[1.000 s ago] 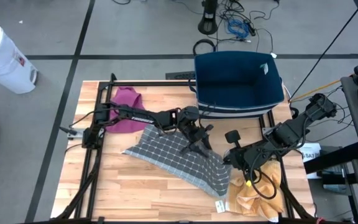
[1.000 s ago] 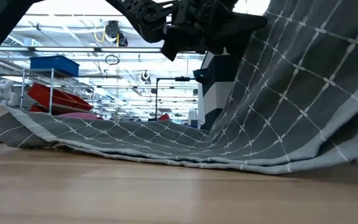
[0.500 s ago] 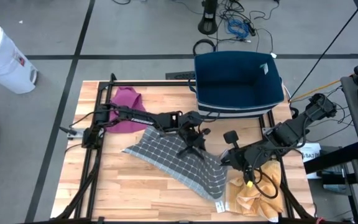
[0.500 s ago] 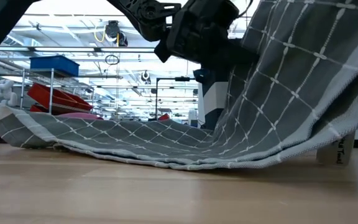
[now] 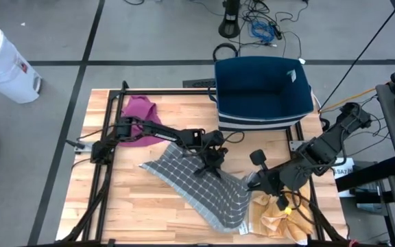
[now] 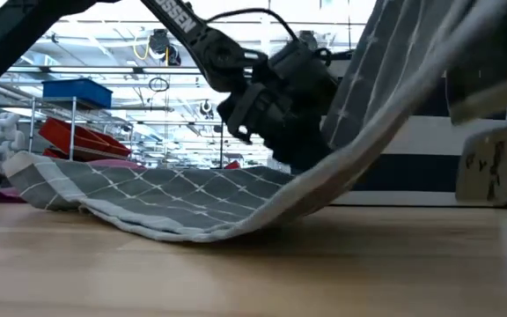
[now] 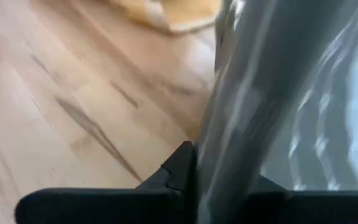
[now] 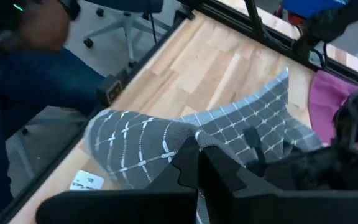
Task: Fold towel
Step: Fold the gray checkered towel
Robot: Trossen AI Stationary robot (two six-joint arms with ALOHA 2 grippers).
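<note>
Wooden planks make up the surface (image 5: 149, 199), seen from above with a dark blue bin (image 5: 262, 89) at its far edge, nothing visible inside it. A grey towel (image 5: 197, 182) with a white grid pattern lies crumpled across the middle. The left end effector (image 5: 208, 165) presses down on the towel's far edge; whether it grips cloth I cannot tell. The right end effector (image 5: 256, 182) is clamped on the towel's near-right corner, lifting it. A purple cloth (image 5: 139, 120) lies far left, a crumpled orange-yellow cloth near right, a white container (image 5: 2, 62) on the floor.

Low down, the towel (image 6: 192, 198) sags from a raised corner to the planks, thick and woven.

From the left wrist, cloth (image 7: 278, 99) hangs blurred past the fingers.

From the right wrist, the towel (image 8: 166, 140) bunches against the closed fingers.
</note>
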